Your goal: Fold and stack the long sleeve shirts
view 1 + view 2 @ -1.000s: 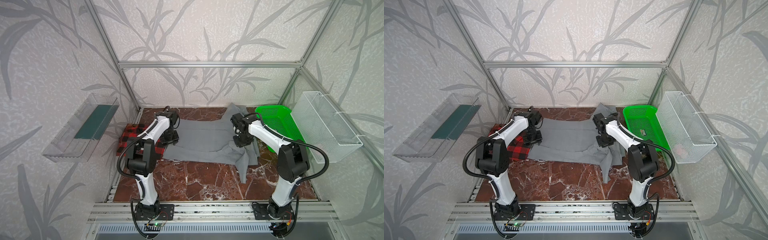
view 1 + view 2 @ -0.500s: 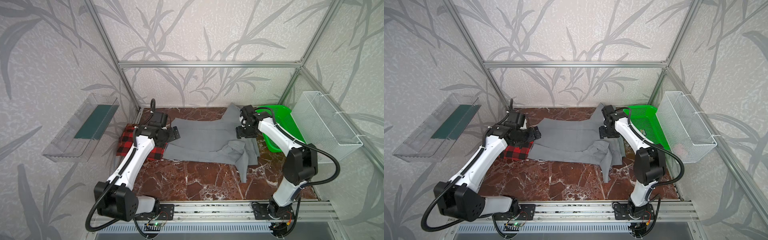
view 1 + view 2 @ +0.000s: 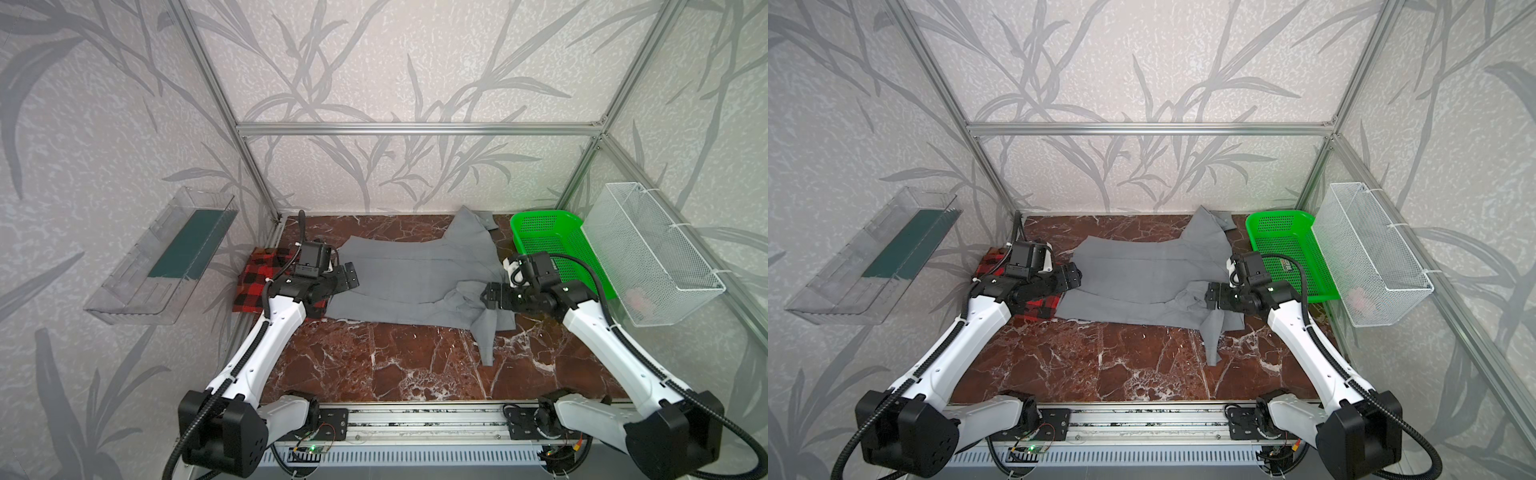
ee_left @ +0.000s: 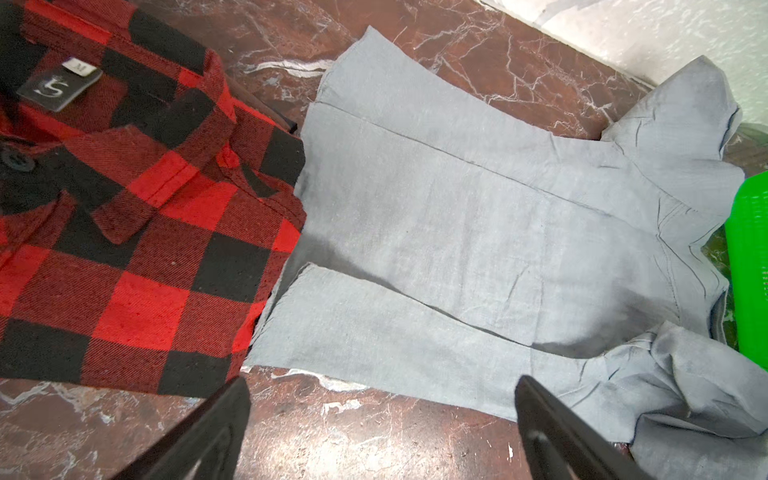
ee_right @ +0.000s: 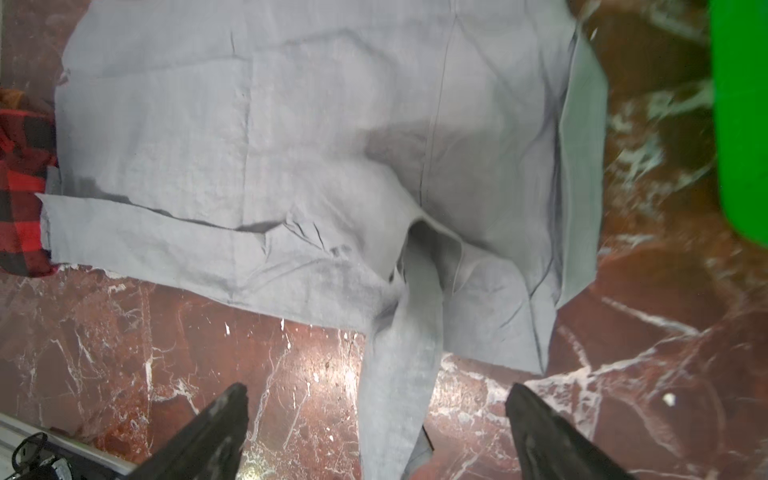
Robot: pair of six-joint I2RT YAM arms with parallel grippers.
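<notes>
Marble table (image 3: 395, 370): bare stretch lies in front of the gray shirt.
Sleeve (image 3: 486, 345): trailed forward from the gray shirt's right end.
Right gripper (image 3: 490, 296): held over the gray shirt's bunched right end, jaws spread wide, nothing clasped.
Left gripper (image 3: 349, 276): held over the gray shirt's left edge, jaws spread wide, nothing clasped.
Gray shirt (image 3: 415, 278): laid flat across the table's middle.
Plaid shirt (image 3: 257, 282): folded, touching the gray shirt's left edge.
Green basket (image 3: 540, 218): set just right of the gray shirt.
</notes>
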